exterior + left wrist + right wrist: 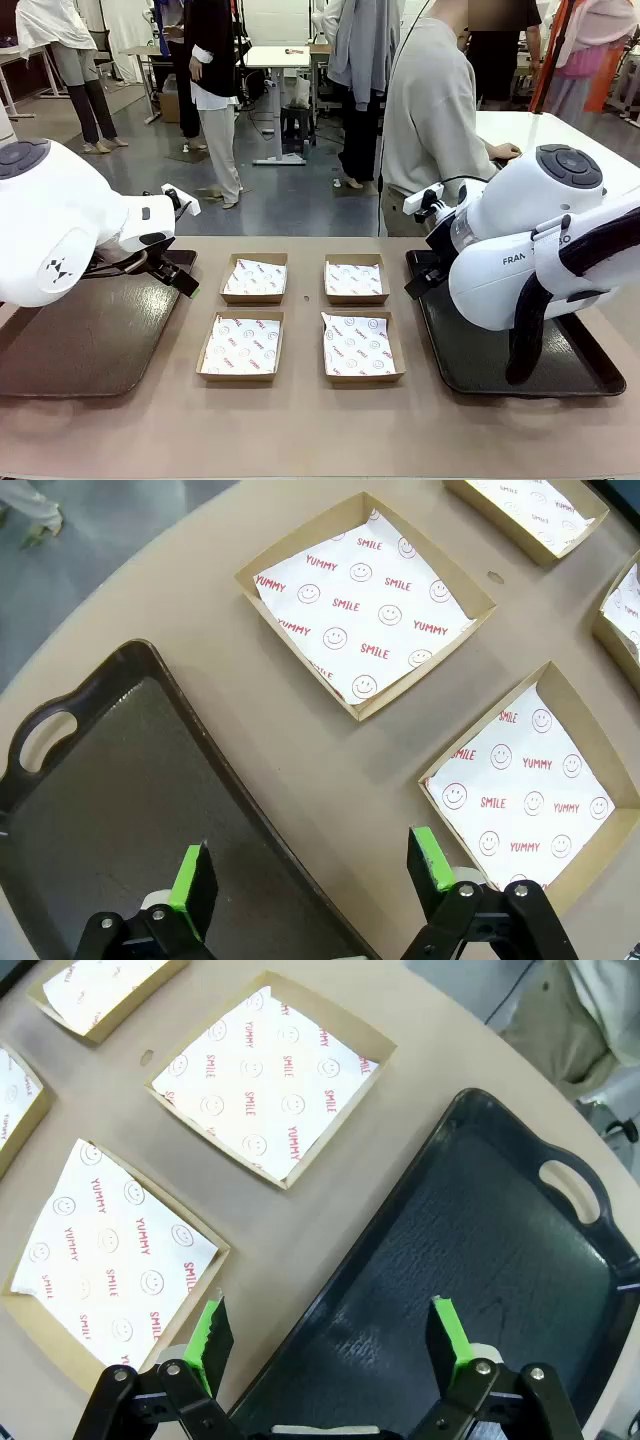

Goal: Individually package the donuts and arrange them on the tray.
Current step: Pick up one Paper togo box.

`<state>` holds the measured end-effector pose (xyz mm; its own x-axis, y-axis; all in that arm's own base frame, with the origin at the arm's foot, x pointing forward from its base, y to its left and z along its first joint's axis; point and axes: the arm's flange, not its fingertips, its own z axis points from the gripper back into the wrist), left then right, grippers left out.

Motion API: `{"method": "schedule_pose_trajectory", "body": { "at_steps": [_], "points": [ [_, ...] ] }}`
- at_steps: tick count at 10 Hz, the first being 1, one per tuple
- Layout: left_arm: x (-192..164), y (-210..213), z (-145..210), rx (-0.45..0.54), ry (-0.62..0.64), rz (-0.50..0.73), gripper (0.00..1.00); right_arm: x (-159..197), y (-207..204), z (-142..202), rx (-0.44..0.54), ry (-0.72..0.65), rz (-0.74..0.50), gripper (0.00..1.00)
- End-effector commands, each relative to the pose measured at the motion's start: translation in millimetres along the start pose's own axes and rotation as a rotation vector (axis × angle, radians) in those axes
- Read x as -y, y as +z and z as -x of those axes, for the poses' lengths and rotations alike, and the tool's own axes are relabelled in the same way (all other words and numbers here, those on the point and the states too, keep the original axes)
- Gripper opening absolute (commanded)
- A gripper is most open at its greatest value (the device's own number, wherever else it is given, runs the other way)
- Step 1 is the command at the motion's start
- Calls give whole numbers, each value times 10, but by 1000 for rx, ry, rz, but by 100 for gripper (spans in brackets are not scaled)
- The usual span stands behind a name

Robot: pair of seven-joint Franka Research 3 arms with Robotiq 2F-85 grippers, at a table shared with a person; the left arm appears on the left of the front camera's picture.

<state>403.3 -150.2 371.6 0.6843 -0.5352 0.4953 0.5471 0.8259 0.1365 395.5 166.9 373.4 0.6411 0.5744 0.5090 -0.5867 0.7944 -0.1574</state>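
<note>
No donuts are in view. Four shallow cardboard boxes lined with smiley-print paper lie empty in two rows mid-table: far left (254,278), far right (354,279), near left (242,346), near right (362,346). My left gripper (310,865) is open and holds nothing; it hangs over the inner edge of the brown tray (120,810) beside a box (530,795). My right gripper (330,1328) is also open and empty, above the edge of the black tray (480,1230) next to a box (110,1250).
The brown tray (80,350) lies at the table's left and the black tray (470,360) at its right, both bare. A person (430,110) stands at the far side, one hand (500,152) resting on a white table behind.
</note>
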Motion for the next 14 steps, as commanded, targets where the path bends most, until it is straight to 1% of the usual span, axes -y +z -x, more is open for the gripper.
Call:
{"method": "schedule_pose_trajectory", "body": {
  "at_steps": [1, 14],
  "points": [
    [1, 0, 2, 0, 0, 0, 100, 0, 0, 0, 0, 0, 0, 100],
    [2, 0, 0, 0, 0, 0, 100, 1, 0, 0, 0, 0, 0, 100]
  ]
}}
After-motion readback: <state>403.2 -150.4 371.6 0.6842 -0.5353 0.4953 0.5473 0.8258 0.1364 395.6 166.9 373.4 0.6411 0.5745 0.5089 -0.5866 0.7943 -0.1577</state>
